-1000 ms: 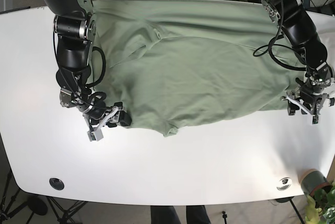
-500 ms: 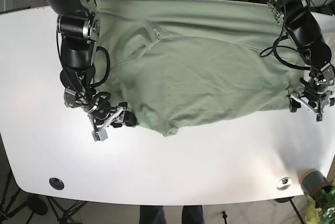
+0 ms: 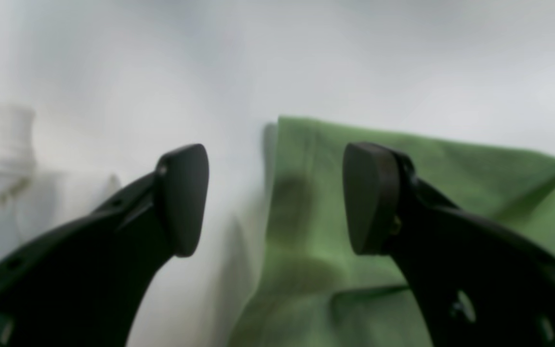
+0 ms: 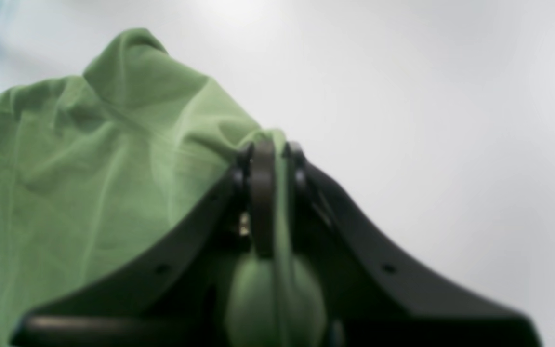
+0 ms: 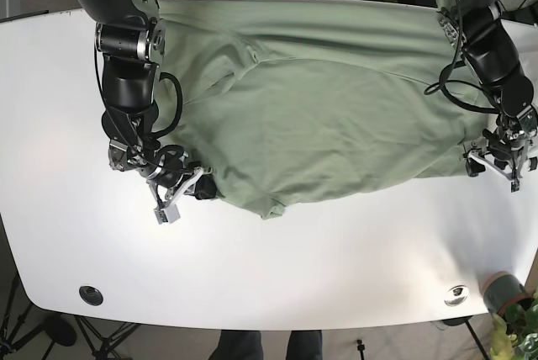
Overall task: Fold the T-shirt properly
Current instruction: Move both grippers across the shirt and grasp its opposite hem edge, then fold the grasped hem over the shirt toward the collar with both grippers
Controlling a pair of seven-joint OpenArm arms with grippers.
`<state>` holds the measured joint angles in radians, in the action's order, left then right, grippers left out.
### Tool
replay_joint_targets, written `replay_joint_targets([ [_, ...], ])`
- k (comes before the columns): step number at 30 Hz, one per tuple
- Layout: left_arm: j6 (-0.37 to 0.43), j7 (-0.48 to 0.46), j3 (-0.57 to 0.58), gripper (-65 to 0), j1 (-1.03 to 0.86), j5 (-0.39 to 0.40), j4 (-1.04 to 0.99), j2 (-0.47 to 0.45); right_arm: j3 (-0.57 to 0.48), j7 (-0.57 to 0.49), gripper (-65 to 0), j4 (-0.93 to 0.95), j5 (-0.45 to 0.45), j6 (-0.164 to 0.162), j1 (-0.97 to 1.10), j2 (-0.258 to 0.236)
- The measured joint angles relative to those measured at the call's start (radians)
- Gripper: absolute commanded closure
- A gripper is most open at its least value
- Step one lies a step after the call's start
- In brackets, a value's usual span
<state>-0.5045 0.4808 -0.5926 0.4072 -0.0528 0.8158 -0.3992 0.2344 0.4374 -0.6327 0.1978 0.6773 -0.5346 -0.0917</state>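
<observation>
Right gripper [image 4: 268, 193] is clamped on T-shirt [image 5: 336, 99] hem; left gripper [image 3: 277, 197] gapes, straddling the corner near the table [image 5: 336, 267] edge. Close before lifting.

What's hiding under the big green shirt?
The white table and a crumpled white cloth show around the green shirt, which lies spread flat on the table. Whatever sits beneath the cloth is covered, so nothing else can be seen. The right tool pinches its edge.
</observation>
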Motion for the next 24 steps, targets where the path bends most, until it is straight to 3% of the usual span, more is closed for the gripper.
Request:
replay_joint_targets([
  [9, 0.001, -0.026, -0.001, -41.4, 0.05, 0.008, -0.151, -0.008, 0.0, 0.0, -1.7, 0.0, 0.0, 0.0, 0.0, 0.0],
  [18, 0.003, -0.031, 0.022, -40.6, 0.058, 0.01, -0.17, -0.008, 0.0, 0.0, -1.7, 0.0, 0.0, 0.0, 0.0, 0.0],
  [20, 0.007, -0.035, 0.056, -36.5, 0.059, 0.009, -0.17, -0.008, 0.0, 0.0, -1.7, 0.0, 0.0, 0.0, 0.0, 0.0],
  [24, 0.006, -0.045, 0.097, -8.8, 0.063, 0.012, -0.17, 0.0, 0.0, 0.0, -1.4, 0.0, 0.0, 0.0, 0.0, 0.0],
])
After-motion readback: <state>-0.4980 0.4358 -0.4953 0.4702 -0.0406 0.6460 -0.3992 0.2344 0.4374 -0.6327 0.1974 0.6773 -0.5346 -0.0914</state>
